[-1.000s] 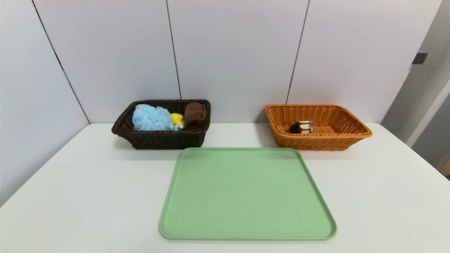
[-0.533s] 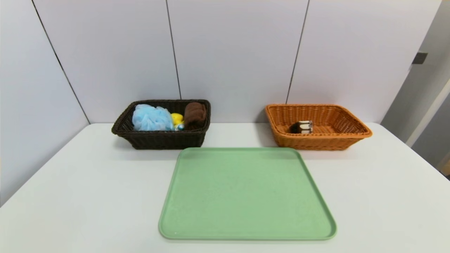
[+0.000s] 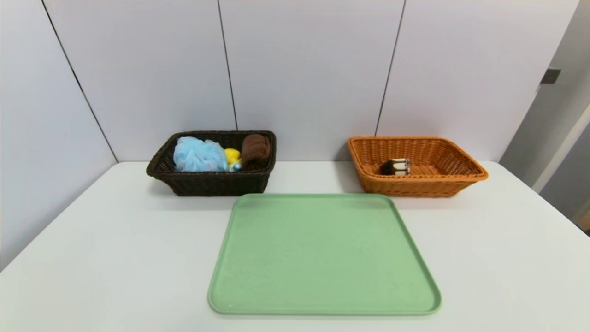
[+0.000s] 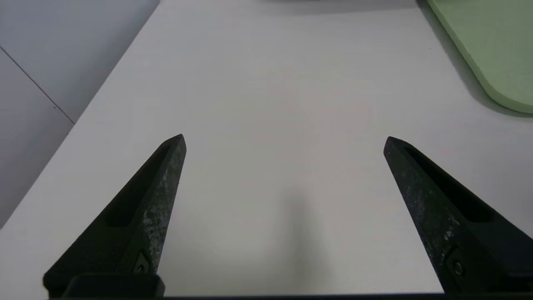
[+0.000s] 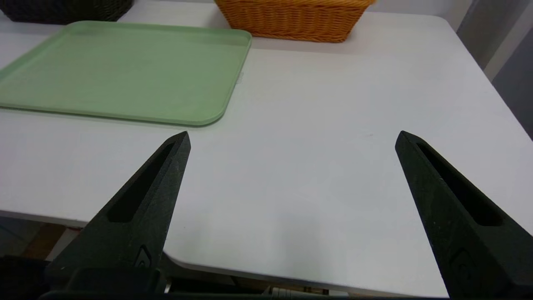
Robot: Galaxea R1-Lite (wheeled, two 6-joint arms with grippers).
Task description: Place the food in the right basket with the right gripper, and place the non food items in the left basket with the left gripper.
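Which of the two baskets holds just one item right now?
The orange basket: only a chocolate roll inside. The dark basket holds several.

Head view looks down across the bench (image 3: pixel 115 240); both wrist views sit low, sharing the green tray (image 3: pixel 322 253).

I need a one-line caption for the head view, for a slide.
Empty green tray on the white table; dark basket holds sponge, toy and cloth, orange basket holds one snack.

One green tray (image 3: pixel 324 258), two baskets, one dark (image 3: pixel 213 182) and one orange (image 3: pixel 417 186), three items in the dark, one in the orange.
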